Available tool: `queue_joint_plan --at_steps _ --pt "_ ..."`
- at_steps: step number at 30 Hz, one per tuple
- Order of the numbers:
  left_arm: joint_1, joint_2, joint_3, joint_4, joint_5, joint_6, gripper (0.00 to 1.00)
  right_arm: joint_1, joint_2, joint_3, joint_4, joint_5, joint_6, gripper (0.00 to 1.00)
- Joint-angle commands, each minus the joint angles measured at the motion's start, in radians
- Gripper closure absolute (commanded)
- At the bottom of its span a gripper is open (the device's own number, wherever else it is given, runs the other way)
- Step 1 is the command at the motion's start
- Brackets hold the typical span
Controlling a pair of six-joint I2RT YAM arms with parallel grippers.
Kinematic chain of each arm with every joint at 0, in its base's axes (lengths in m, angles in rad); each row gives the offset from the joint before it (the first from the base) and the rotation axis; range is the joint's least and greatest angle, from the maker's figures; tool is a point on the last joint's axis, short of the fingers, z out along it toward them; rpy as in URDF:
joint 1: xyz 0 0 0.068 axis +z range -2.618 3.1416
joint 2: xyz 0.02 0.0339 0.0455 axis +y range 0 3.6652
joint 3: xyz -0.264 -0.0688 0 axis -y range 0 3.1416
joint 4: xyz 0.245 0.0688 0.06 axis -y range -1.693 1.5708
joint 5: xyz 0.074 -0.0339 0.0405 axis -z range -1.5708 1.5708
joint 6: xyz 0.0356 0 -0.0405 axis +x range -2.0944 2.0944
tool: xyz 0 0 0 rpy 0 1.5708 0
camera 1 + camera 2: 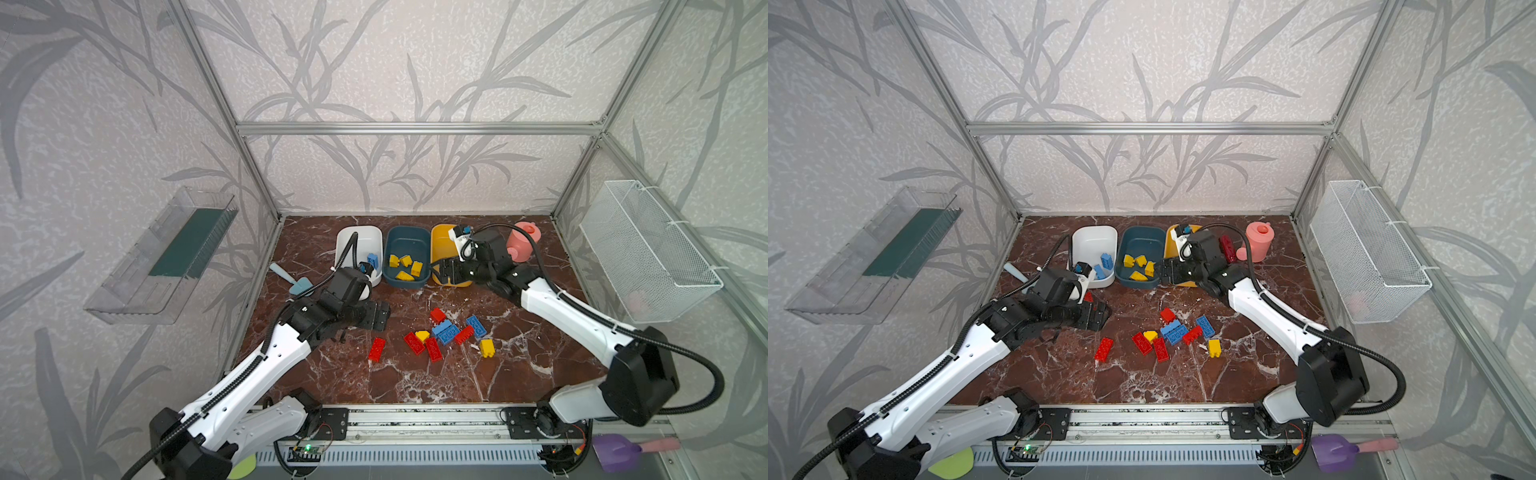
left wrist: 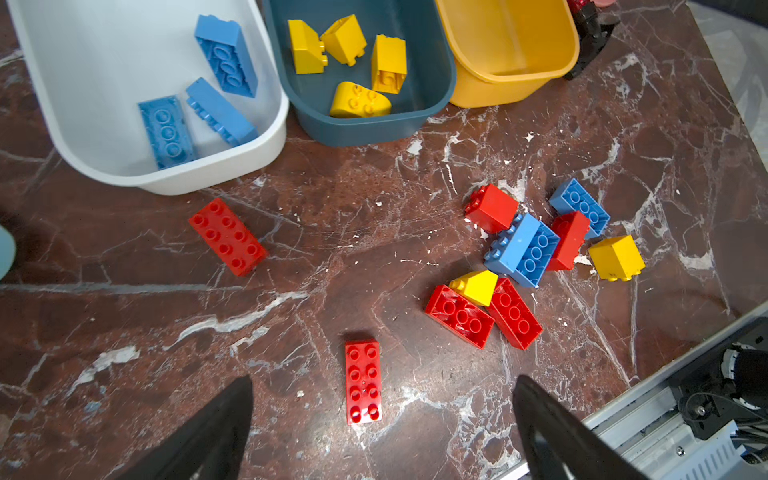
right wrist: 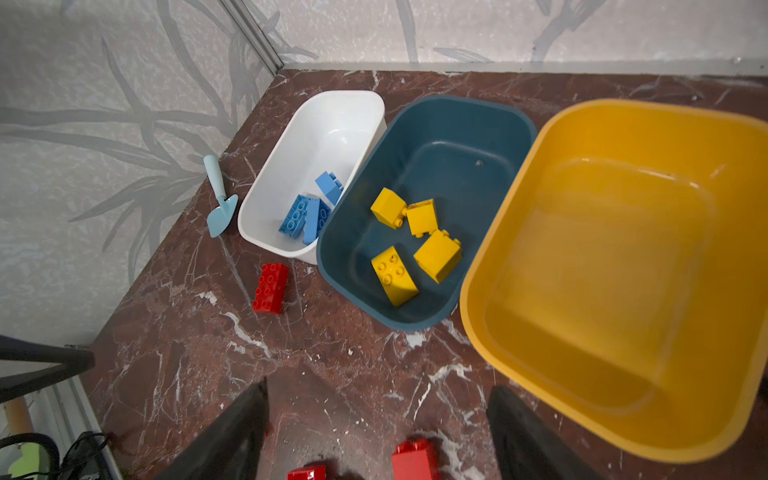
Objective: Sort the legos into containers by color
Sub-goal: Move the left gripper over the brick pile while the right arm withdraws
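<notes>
Inside an aluminium-profile frame (image 1: 415,126) lined with pale wallpaper printed with grey leaves (image 1: 374,62):

1. Dark red-brown marble-patterned tabletop (image 1: 374,374), white-veined, with pale chips scattered near its middle
2. Clear plastic tray (image 1: 166,257) with a dark green strip inside, fixed to the left wall; white wire mesh basket (image 1: 648,249) fixed to the right wall
3. Three rounded plastic tubs side by side at the back of the tabletop:
   - white tub (image 1: 370,241), holding three blue studded bricks (image 2: 224,54)
   - dark teal tub (image 1: 409,243), holding four yellow bricks (image 2: 357,104)
   - yellow tub (image 1: 440,245), at the right of the row
4. Loose cluster of red, blue and yellow bricks (image 1: 449,332) on the tabletop in front of the tubs; one long red brick (image 1: 377,348) lies apart to its left, and another long red brick (image 3: 271,287) lies just in front of the white tub
5. Light blue toy trowel (image 1: 291,280) left of the white tub; pink plastic jug (image 1: 523,241) right of the yellow tub
6. Left gripper (image 2: 383,380): jaws spread wide, holding nothing, over the tabletop in front of the white tub
7. Right gripper (image 3: 379,384): jaws apart, nothing between them, at the near end of the yellow tub
</notes>
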Motion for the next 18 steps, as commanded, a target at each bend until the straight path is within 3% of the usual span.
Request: queue_joint_plan --at_steps 1,7,14,18 --pt "-0.053 0.028 0.022 0.046 -0.031 0.016 0.05 -0.020 -0.111 -0.140 0.077 0.012 0.086 0.17" --pt "-0.151 0.137 0.033 0.115 -0.056 0.012 0.10 -0.053 -0.339 -0.381 0.118 0.056 0.155 0.16" --pt "-0.215 0.313 0.087 0.160 -0.042 0.031 0.26 -0.061 -0.529 -0.564 0.121 0.112 0.204 0.16" --pt "-0.228 0.404 0.117 0.171 -0.025 0.028 0.26 -0.064 -0.604 -0.627 0.110 0.146 0.206 0.16"
